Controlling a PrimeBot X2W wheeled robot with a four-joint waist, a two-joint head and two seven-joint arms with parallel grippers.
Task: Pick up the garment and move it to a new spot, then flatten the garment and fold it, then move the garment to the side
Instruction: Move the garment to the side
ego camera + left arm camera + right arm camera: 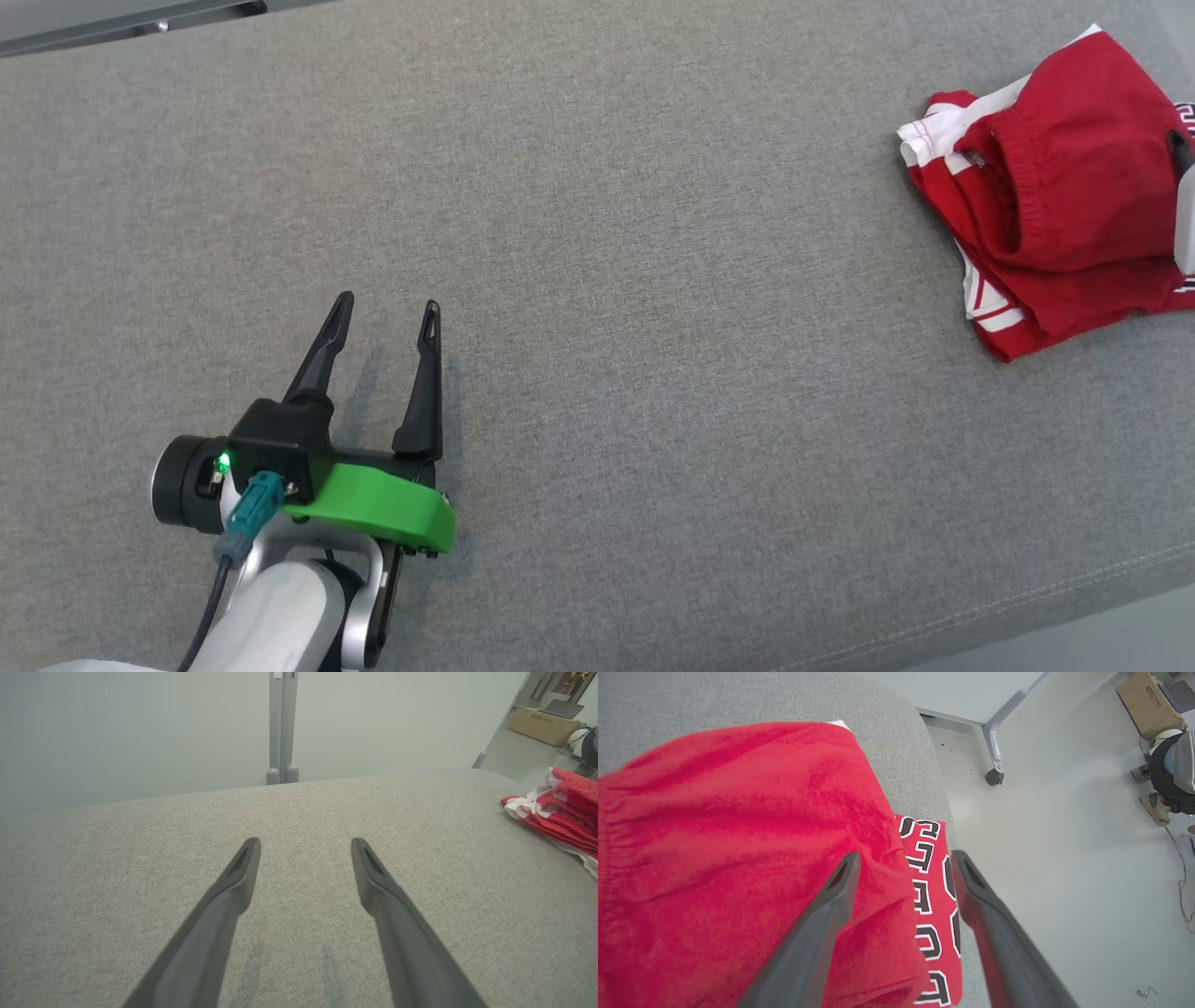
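Note:
The garment (1074, 196) is a pair of red shorts with white trim, lying folded at the far right of the grey cushioned surface (653, 280). It also shows at the right edge of the left wrist view (567, 812). My right gripper (906, 855) hovers open just over the garment (738, 858), one finger over the plain red cloth and the other beside the black-and-white lettering, gripping nothing. One of its dark fingers (1179, 149) pokes in at the head view's right edge. My left gripper (388, 301) (305, 842) rests open and empty low over the bare cushion at the lower left.
The cushion's front edge (1074, 597) runs along the lower right, and its right end drops to a pale floor (1064, 858). A metal leg with a caster (993, 775) and a cardboard box (1148, 700) stand on that floor. A wall panel (140, 728) rises behind the cushion.

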